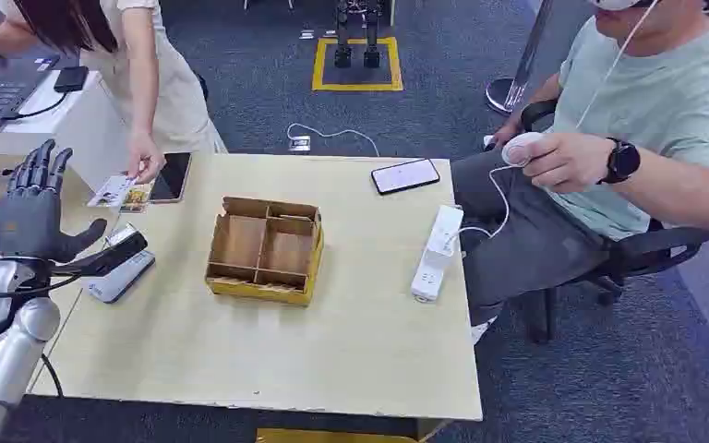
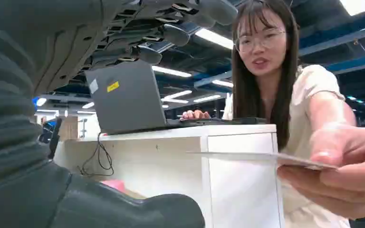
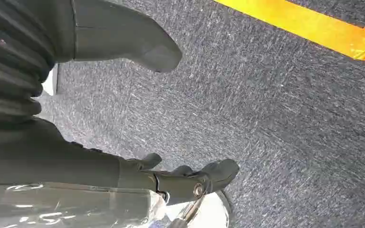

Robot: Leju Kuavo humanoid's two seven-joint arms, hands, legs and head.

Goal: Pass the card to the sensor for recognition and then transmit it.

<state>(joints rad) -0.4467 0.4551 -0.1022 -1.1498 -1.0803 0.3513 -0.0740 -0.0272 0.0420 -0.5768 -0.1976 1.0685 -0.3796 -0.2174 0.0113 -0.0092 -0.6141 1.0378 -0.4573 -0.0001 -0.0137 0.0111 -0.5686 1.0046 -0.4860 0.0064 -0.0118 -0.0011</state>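
**Card offered across the counter corner**

The robot's left hand (image 1: 32, 208) was raised at the left end of the counter (image 1: 351, 360), palm up and out, fingers spread apart and thumb stuck out to the side, holding nothing. Just below it on the counter lay the sensor (image 1: 118, 268), a grey-white slab with the dark camera mount of the robot's left wrist over it.

A person in a pale dress stood at the far left corner, and that person's hand (image 1: 146, 159) held the card (image 1: 111, 191) by one end, just above the counter's corner and a little way from the robot's fingers, not touching them. In the left wrist view the card (image 2: 266, 158) showed edge-on, flat and level, pinched in the person's fingertips. A dark phone (image 1: 171, 176) lay right beside that hand.

Mid-counter sat a cardboard box (image 1: 265, 249) split into compartments, with a white power strip (image 1: 437, 242) to its right and another phone (image 1: 405, 175) near the far edge. A seated person in a green shirt held a white controller (image 1: 522, 148) at the right.

The right hand (image 3: 190, 178) hung over the carpeted floor (image 3: 275, 118), its fingers lightly curled and apart from the thumb, with nothing in them.
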